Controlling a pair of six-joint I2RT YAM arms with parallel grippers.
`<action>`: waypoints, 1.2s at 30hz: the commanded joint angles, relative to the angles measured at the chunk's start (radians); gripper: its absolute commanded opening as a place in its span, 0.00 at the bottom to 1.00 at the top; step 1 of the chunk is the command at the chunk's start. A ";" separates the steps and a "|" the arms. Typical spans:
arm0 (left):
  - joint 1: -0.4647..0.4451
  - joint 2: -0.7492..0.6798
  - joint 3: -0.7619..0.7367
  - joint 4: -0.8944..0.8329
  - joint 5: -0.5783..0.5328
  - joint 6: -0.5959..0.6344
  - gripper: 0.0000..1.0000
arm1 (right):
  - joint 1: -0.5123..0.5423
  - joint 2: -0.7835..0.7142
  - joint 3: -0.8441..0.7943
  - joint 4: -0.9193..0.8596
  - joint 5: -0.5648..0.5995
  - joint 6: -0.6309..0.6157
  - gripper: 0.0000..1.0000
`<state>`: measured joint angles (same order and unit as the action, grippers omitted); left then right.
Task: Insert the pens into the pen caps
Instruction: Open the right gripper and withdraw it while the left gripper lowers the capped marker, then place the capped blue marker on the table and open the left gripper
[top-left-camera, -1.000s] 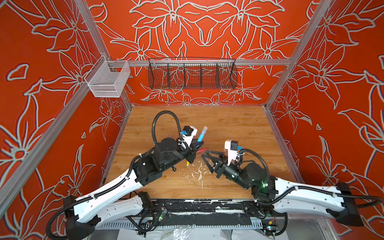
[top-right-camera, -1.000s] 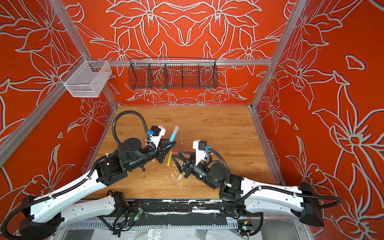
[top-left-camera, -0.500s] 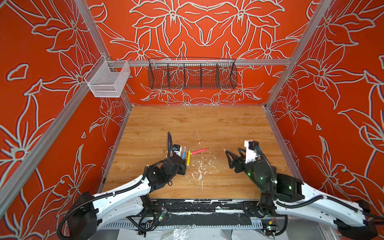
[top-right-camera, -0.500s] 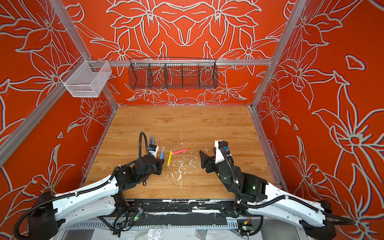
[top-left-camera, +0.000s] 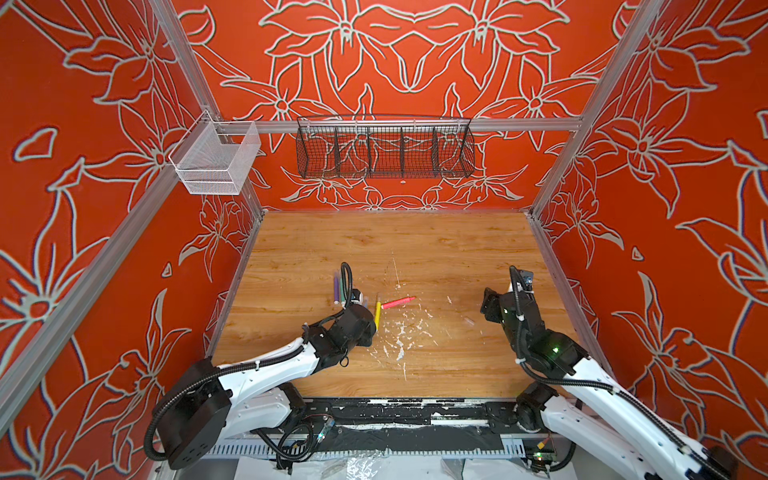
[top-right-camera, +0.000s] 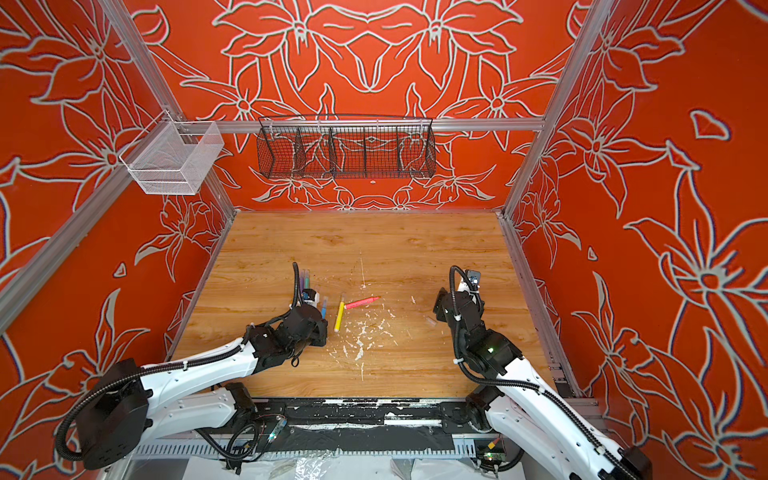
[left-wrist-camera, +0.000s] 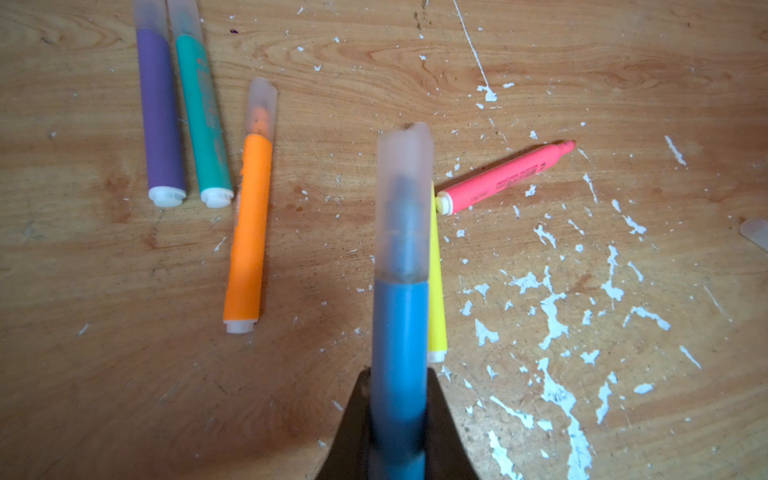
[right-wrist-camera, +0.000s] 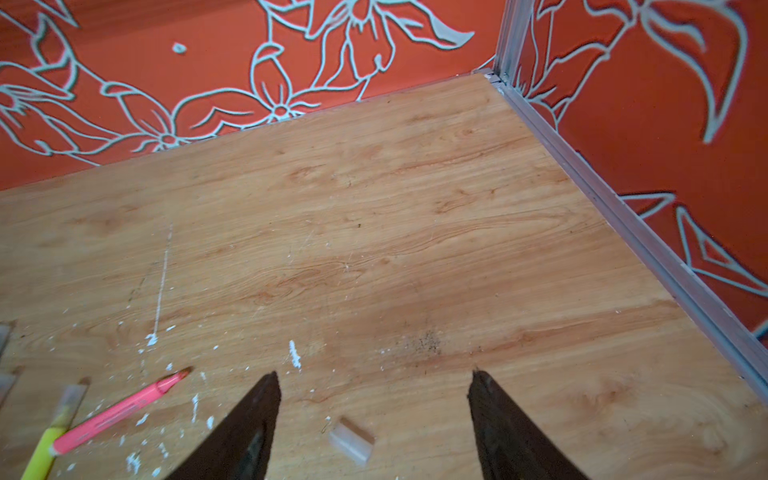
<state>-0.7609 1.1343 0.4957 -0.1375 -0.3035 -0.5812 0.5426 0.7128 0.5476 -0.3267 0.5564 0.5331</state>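
My left gripper (left-wrist-camera: 398, 376): clamped on blue pen (left-wrist-camera: 399, 332) barrel.
My right gripper (right-wrist-camera: 374, 374): spread wide, empty, over loose cap (right-wrist-camera: 351, 440) past pink pen (right-wrist-camera: 120, 415) tip.
Loose cap: likely light, slick, rigid; I'd pinch mid-length.

Even light; blue pen (left-wrist-camera: 399, 332) seemingly blurred

Both arms are built of white shells joined by black housings. On the left arm (top-left-camera: 270, 372) a ribbed black cable (top-left-camera: 348, 276) is looped at the wrist, and small dark screws are dotted over the white shell. On the right arm (top-left-camera: 623, 415) a green light (top-left-camera: 555, 350) is shown on a black joint, and the black hose is bound with white ties (top-left-camera: 517, 360). The right gripper (right-wrist-camera: 374, 373) is fitted with dark, tapering fingers (right-wrist-camera: 249, 428).
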 joint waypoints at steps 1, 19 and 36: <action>0.010 0.017 0.027 0.019 -0.001 -0.023 0.00 | -0.060 0.019 -0.047 0.090 -0.038 -0.034 0.73; 0.116 0.282 0.140 0.039 -0.023 0.013 0.00 | -0.312 0.148 -0.164 0.305 -0.169 -0.001 0.70; 0.133 0.341 0.232 -0.024 -0.019 0.054 0.36 | -0.313 0.119 -0.181 0.290 -0.194 0.004 0.71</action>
<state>-0.6338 1.5227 0.7055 -0.1268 -0.3061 -0.5346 0.2348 0.8211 0.3614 -0.0399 0.3683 0.5270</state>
